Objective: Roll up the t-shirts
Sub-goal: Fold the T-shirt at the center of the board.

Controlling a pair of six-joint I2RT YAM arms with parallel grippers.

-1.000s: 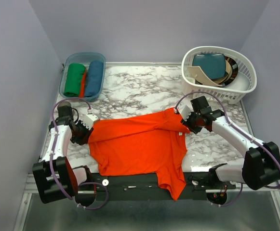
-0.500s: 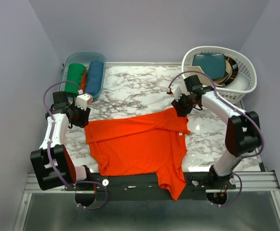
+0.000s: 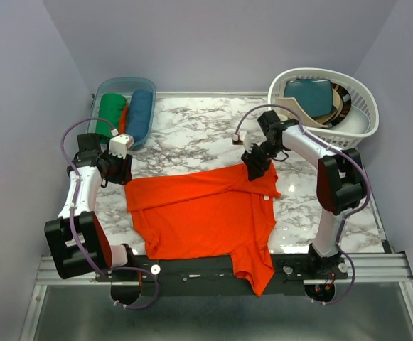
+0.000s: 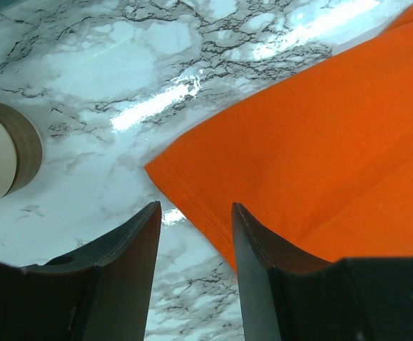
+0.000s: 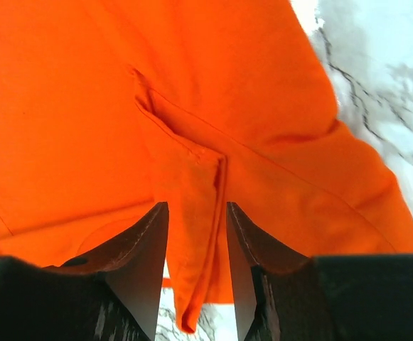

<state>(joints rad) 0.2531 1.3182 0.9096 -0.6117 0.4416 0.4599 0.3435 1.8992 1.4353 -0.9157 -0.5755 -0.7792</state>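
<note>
Orange t-shirt [image 3: 202, 213]: spread flat at centre frame on the marble table [image 3: 192, 135], one part hanging over the lower edge. Left gripper [image 3: 123, 169]: jaws parted, empty, at the shirt's left corner, hem just beneath. Right gripper [image 3: 254, 165]: jaws parted astride a fabric fold at the upper right corner, apparently not pinching. Change: both opened wider, and the left drew upward. Judgement: spreading finished; rolling not begun.

Marble table [image 3: 199, 135]: orange t-shirt [image 3: 199, 213] spread at front edge; teal bin [image 3: 126, 79] back-left; white basket [image 3: 320, 136] back-right.
</note>
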